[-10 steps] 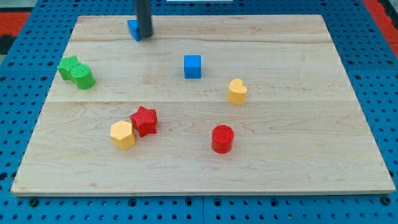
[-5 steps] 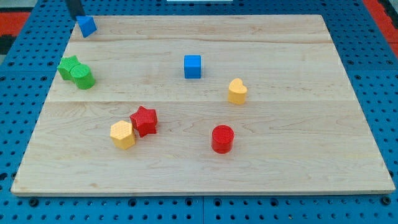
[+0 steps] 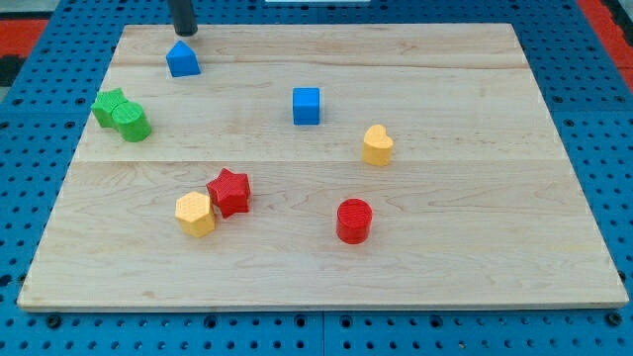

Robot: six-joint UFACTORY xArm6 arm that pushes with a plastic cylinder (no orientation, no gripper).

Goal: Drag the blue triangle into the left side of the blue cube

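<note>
The blue triangle point(image 3: 182, 59) lies near the board's top left. The blue cube point(image 3: 307, 105) sits to its right and lower, well apart from it. My tip point(image 3: 185, 33) is at the board's top edge, just above the blue triangle, close to it; I cannot tell if they touch.
A green star point(image 3: 107, 104) and a green cylinder point(image 3: 132, 123) touch at the left edge. A yellow hexagon point(image 3: 195, 214) touches a red star point(image 3: 229, 191) at lower left. A yellow heart point(image 3: 377, 144) and a red cylinder point(image 3: 353, 221) lie right of centre. The wooden board point(image 3: 475, 237) rests on blue pegboard.
The blue triangle went left to the top corner, then came back right and slightly down. My tip moved left, then right, and now stands just above the triangle.
</note>
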